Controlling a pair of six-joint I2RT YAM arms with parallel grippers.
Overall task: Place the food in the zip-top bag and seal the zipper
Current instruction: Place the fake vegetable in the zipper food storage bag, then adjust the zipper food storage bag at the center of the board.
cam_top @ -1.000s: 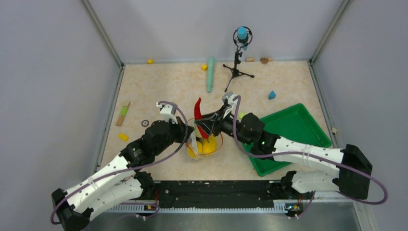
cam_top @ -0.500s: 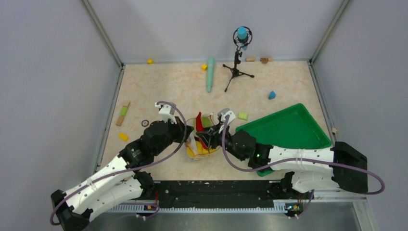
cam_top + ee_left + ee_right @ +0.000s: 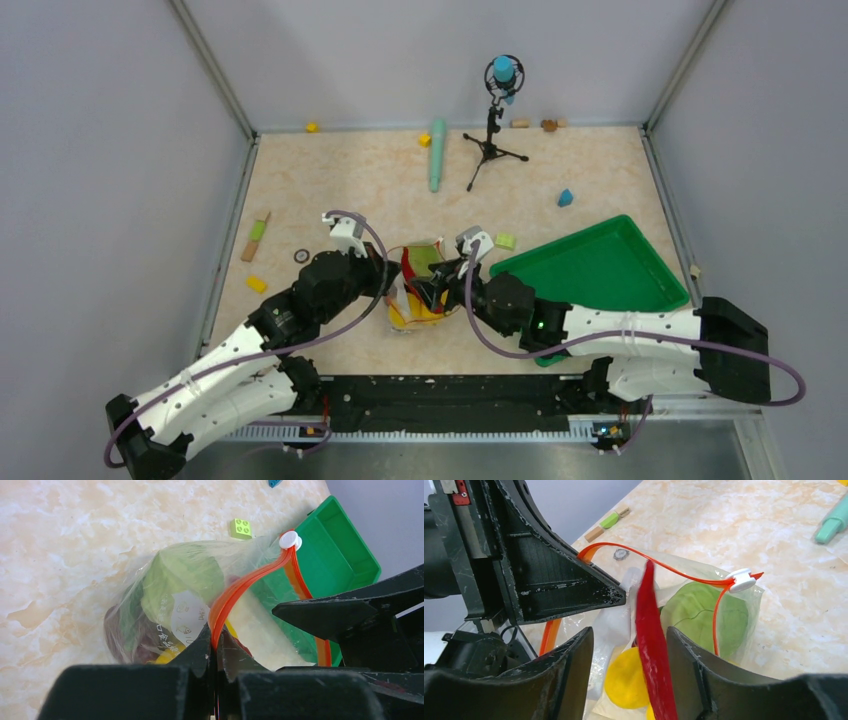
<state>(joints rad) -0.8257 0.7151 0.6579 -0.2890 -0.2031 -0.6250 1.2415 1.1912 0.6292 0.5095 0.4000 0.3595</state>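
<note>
The clear zip-top bag (image 3: 421,291) sits at the table's centre with its mouth held up. My left gripper (image 3: 216,642) is shut on its orange-red zipper (image 3: 240,587); the white slider (image 3: 290,540) is at the far end. Inside show the green leafy ball (image 3: 180,575), a dark red piece (image 3: 125,630) and yellow pieces (image 3: 626,677). My right gripper (image 3: 630,635) is open over the bag mouth. The red chili (image 3: 651,625) stands between its jaws, leaning on the right finger, its tip down in the bag. The garlic is not clearly seen.
The green tray (image 3: 600,265) lies right of the bag, under my right arm. A light green block (image 3: 505,241) lies beside it. A teal stick (image 3: 437,155) and a small tripod (image 3: 492,130) are at the back. Small blocks (image 3: 257,284) lie at the left.
My right gripper has moved down, carrying the chili from upright above the bag into its mouth. The left gripper has kept its hold on the zipper strip.
</note>
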